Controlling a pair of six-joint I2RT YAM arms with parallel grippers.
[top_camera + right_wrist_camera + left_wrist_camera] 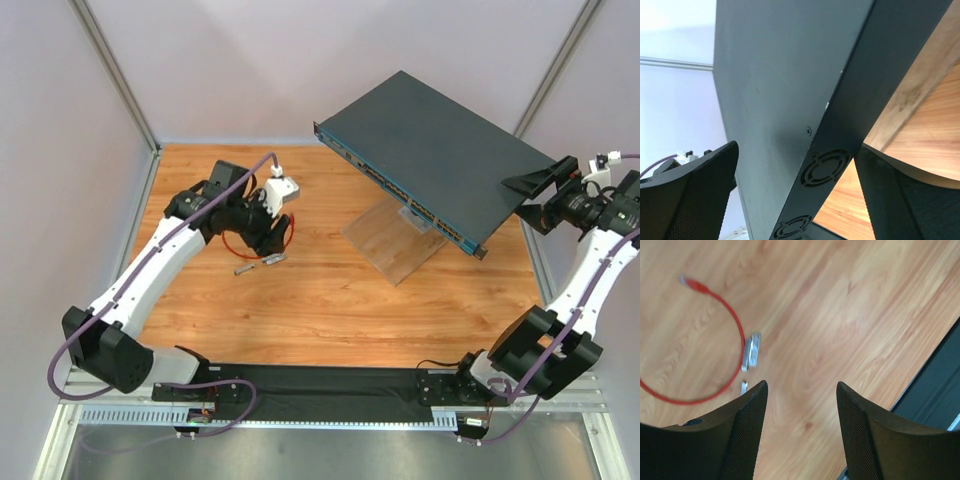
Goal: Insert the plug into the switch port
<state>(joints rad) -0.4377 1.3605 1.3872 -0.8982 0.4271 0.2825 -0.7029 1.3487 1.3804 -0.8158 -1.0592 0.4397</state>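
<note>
The red cable [735, 330] lies in a loop on the wooden table, and its plug [694, 285] lies free at the far left of the left wrist view. My left gripper [801, 390] is open and empty, hovering over bare wood just right of the cable. In the top view it [272, 238] hangs over the red cable [230, 247]. The dark blue-grey switch [440, 150] sits tilted on a clear stand, its row of ports [405, 200] facing the table's middle. My right gripper [796, 152] is open, with its jaws on either side of the switch's vented side edge [827, 167].
Small grey metal stubs [751, 351] lie beside the cable loop, and another one [744, 387] lies by my left finger. The clear stand [395, 240] juts out under the switch. Frame posts and pale walls ring the table. A black strip [320, 385] runs along the near edge.
</note>
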